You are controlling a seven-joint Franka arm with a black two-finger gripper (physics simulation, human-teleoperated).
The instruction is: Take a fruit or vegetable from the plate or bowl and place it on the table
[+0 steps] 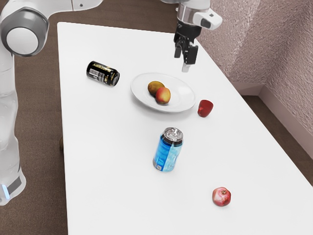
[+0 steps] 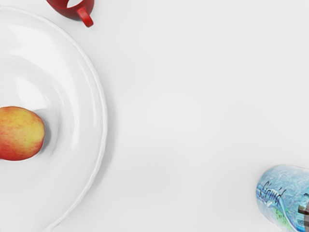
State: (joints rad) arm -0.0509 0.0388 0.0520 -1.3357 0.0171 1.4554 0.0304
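Observation:
My gripper (image 1: 186, 55) hangs open above the table in the exterior view, beyond the plate's far edge, its two black fingers apart with nothing between them. The white plate (image 1: 142, 99) holds a red-yellow fruit (image 1: 163, 96) touching or nearly touching a brownish-green fruit (image 1: 155, 87). The wrist view has part of the plate (image 2: 91, 111) with the red-yellow fruit (image 2: 20, 134) on it. On the table (image 1: 112, 196), a reddish fruit (image 1: 221, 196) lies well apart from the plate.
A red mug (image 1: 205, 108) stands close beside the plate; the wrist view has its handle side (image 2: 77, 10). An upright blue can (image 1: 167, 151) stands nearer the exterior camera, also seen as a can (image 2: 282, 195). A black can (image 1: 103, 73) lies on its side.

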